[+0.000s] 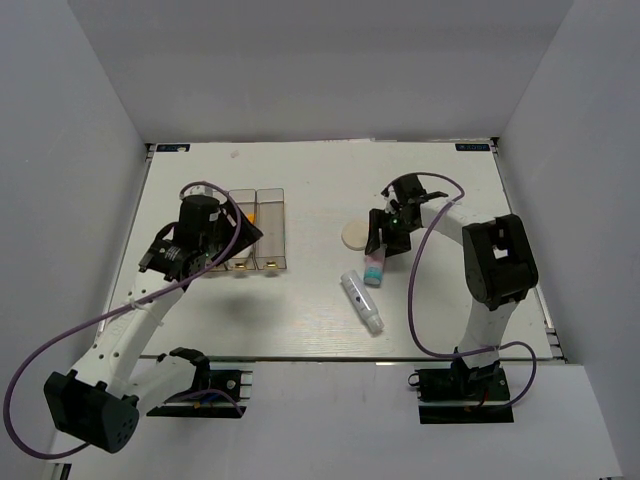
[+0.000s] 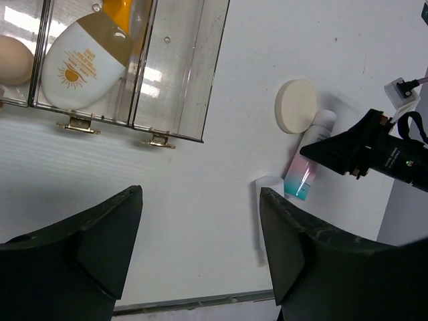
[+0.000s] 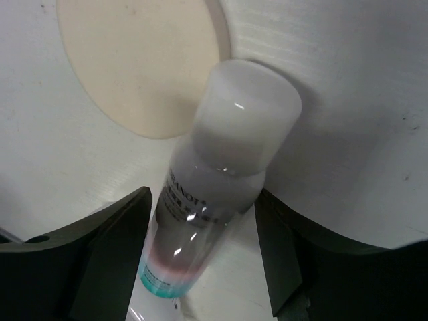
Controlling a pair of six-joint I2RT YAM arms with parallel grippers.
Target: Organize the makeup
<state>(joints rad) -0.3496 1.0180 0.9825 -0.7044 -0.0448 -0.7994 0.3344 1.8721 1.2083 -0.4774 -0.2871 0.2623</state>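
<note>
Two hands, both with fingers spread. The right hand [image 3: 202, 221] straddles a white tube [image 3: 227, 154] with a pink-and-teal end, which lies on the desk [image 1: 320, 180] just beside the round cream puff [image 3: 137, 60]. The left hand [image 2: 200, 200], empty, hovers near the clear boxes [image 2: 180, 73], which hold a white, brown-capped bottle [image 2: 83, 63] and a beige sponge [image 2: 13, 60].

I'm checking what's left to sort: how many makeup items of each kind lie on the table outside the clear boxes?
Tubes: 2, the pink-and-teal-ended tube and the white tube
Puffs: 1, the round cream puff
Total: 3
</note>
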